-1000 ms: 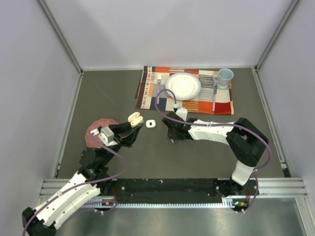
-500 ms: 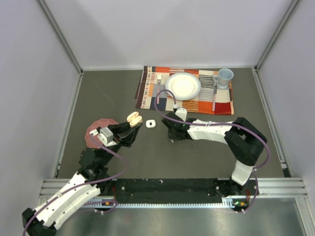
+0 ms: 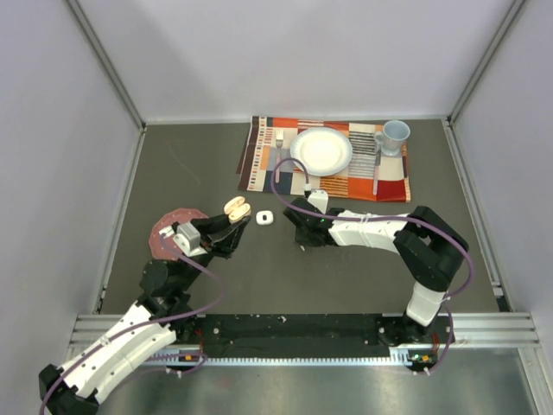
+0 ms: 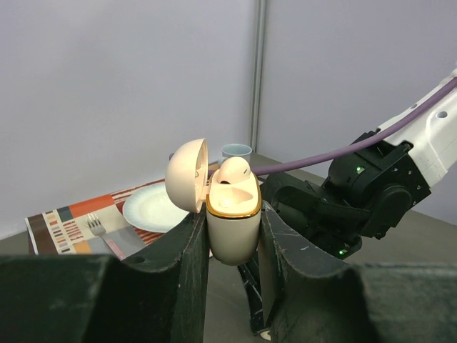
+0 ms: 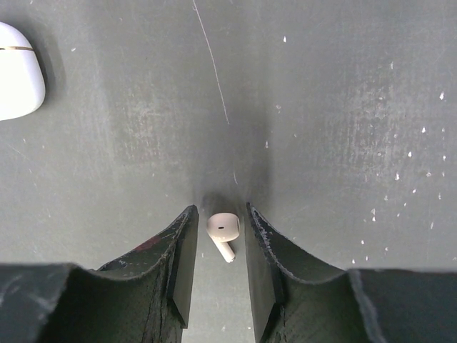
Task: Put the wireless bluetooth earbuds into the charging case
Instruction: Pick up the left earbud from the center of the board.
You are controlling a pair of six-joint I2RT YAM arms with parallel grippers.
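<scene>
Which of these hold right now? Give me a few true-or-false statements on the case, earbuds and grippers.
1. The left gripper holds the charging case, lid open. True.
2. That case is empty. False: an earbud sits in it.
3. A loose earbud lies on the table between the right gripper's open fingers. True.
4. The mug stands on the plate. False: it stands beside the plate.

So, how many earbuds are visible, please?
2: one earbud in the held open case, the other on the table within the right end effector. Others may be hidden.
</scene>
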